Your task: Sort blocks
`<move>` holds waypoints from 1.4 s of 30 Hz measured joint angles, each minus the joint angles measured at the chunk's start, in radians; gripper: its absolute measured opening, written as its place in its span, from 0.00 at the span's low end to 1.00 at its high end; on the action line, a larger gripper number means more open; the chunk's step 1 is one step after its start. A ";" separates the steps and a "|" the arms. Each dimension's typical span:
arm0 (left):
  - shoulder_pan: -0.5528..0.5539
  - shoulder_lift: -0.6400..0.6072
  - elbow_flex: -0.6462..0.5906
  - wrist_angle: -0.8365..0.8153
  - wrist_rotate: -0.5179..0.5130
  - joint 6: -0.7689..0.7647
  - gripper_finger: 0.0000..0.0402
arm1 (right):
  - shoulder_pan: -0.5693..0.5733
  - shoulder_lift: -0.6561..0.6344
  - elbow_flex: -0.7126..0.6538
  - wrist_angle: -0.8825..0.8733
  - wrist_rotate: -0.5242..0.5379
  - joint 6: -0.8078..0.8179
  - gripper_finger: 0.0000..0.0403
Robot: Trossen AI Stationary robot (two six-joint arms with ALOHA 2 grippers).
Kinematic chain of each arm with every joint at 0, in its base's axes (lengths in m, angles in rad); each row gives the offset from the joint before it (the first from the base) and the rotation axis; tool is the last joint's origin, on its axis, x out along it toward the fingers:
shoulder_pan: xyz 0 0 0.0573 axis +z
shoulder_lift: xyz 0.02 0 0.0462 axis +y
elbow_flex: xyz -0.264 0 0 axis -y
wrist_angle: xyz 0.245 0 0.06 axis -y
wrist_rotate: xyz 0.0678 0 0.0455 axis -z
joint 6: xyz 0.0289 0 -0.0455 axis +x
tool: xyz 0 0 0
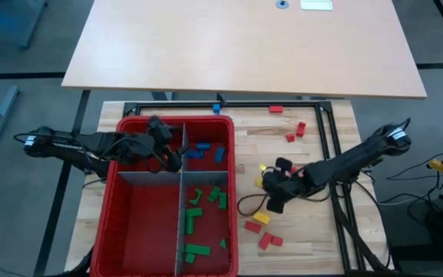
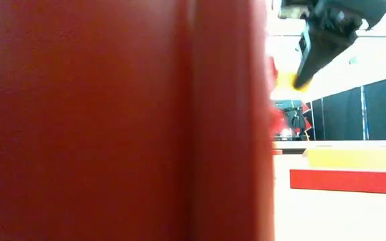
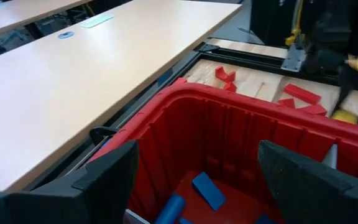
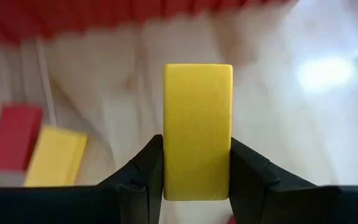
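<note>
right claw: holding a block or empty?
Holding. The right claw is shut on a yellow block, both fingers pressed against its sides.

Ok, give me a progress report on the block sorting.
Done: green blocks and blue blocks sit in separate compartments of the red bin. In hand: right gripper holds a yellow block; left gripper is open over the bin. Left: red blocks on the table.

light: bright, even | glare: tabletop [image 4: 328, 74] | blur: red bin [image 2: 112, 120] near lens

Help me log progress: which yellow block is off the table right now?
The yellow block clamped upright in the right claw; the other yellow block lies flat on the table beside a red one.
</note>
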 joint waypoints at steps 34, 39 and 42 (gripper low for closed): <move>0.002 0.236 -0.251 1.164 0.611 0.261 0.79 | -0.080 -0.120 0.018 0.919 0.063 -0.561 0.28; 0.003 0.350 -0.163 1.157 0.617 0.294 0.79 | -0.098 -0.085 0.018 0.973 0.018 -0.563 0.28; 0.009 0.411 -0.111 1.157 0.617 0.308 0.79 | -0.099 -0.068 0.018 0.984 0.008 -0.562 0.28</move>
